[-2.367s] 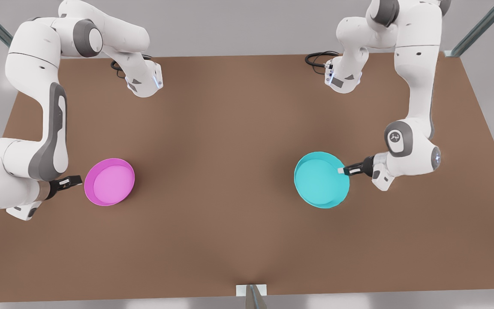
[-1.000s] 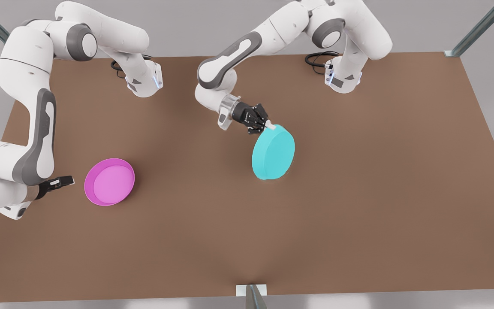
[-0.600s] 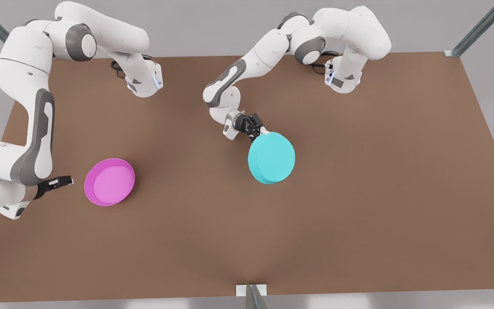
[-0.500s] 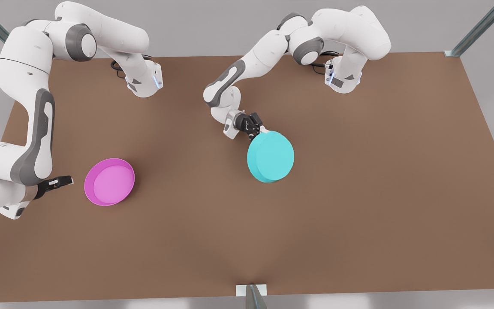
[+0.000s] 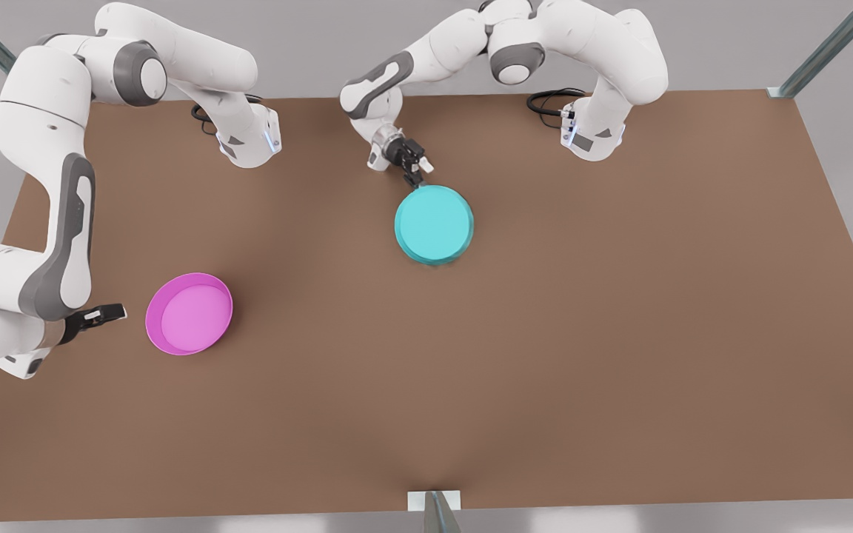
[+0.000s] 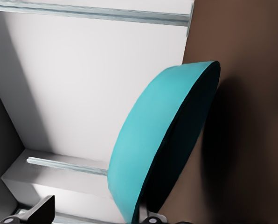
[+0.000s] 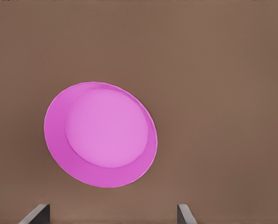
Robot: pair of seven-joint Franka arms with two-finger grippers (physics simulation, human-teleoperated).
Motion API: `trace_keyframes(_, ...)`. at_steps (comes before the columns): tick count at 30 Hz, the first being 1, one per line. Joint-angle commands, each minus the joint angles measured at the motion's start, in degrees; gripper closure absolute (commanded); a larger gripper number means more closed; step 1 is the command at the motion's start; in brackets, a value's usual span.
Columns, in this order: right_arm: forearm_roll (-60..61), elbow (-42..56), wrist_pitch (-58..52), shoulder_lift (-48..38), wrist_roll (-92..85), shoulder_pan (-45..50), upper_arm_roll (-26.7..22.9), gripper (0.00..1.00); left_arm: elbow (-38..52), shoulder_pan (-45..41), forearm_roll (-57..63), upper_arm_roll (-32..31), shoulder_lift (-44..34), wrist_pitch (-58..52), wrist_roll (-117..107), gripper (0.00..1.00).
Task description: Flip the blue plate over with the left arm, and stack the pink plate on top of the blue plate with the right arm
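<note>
A: Only one finger of the open left gripper (image 5: 419, 175) is at the rim of the round, shallow turquoise-cyan plastic plate (image 5: 434, 223), toward the far edge of the brown worktop (image 5: 619, 333). In the left wrist view that blue plate (image 6: 162, 144) stands close before the camera with its rim down by the fingers (image 6: 150, 218), but they stand apart and are not pinching it.

B: And the flip itself?

A: I judge it nearly done. In the front view the plate shows a smooth closed face with its rim turned down, still tilted just above the middle of the worktop, toward the far edge.

B: The other arm?

A: The right gripper (image 5: 104, 314) waits near the edge at the front view's left, fingers (image 7: 36, 215) spread wide and empty, just beside the round magenta-pink plastic plate (image 5: 189, 313), not touching it. That pink plate (image 7: 100, 134) lies hollow side up, well apart from the blue one.

B: So what remains?

A: Getting the blue plate down flat, then the whole stacking step.
</note>
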Motion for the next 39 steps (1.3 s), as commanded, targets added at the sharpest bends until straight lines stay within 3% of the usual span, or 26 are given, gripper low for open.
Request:
trace_keyframes(1,0.0,0.0,0.0,0.0,0.0,0.0,0.0,0.00,0.0,0.1,-7.4,-0.9,-1.6,1.2,0.1,0.00)
trace_keyframes(5,0.0,0.0,0.1,-0.1,0.1,0.0,0.0,0.00,4.5,0.8,-19.2,-3.5,-4.9,11.4,-0.4,0.00)
trace_keyframes(7,0.0,0.0,0.0,-0.1,0.0,0.0,0.0,0.00,2.9,5.7,-27.1,-3.1,-11.7,15.1,0.2,0.00)
trace_keyframes(12,0.0,0.0,0.0,-0.1,0.1,0.0,0.0,0.00,2.6,43.1,-29.2,-3.7,-26.0,22.4,11.5,0.00)
trace_keyframes(16,6.1,-1.5,0.1,1.0,-1.2,-0.3,0.0,0.00,1.4,67.9,-47.1,-2.9,-41.4,29.5,33.4,0.00)
trace_keyframes(17,8.7,-1.6,1.8,3.7,-4.7,-2.5,0.0,0.00,-8.2,73.7,-53.2,-0.3,-51.3,35.5,40.2,0.00)
trace_keyframes(19,8.7,-2.1,4.0,5.4,-7.9,-4.4,0.0,0.00,-13.3,74.0,-62.8,12.5,-60.7,33.3,54.5,0.00)
trace_keyframes(20,8.9,-3.8,6.1,5.4,-9.1,-5.3,0.0,0.00,-17.9,75.0,-63.7,15.2,-65.3,33.5,59.0,0.00)
trace_keyframes(22,10.6,-7.9,10.0,5.3,-11.2,-6.9,0.0,0.00,-16.8,77.5,-65.1,15.2,-64.5,35.6,62.0,0.00)
trace_keyframes(24,10.9,-9.8,11.6,5.2,-11.7,-8.0,0.1,0.00,-6.6,75.5,-65.1,14.8,-54.8,31.9,62.3,0.00)
trace_keyframes(27,13.4,-14.0,16.1,4.7,-15.6,-10.3,0.2,0.00,-1.9,71.6,-65.3,15.4,-50.5,30.4,61.5,0.01)
trace_keyframes(39,25.9,-25.8,21.5,3.5,-13.3,-17.0,0.0,0.00,-2.7,71.1,-65.1,16.5,-51.1,35.2,62.3,0.00)
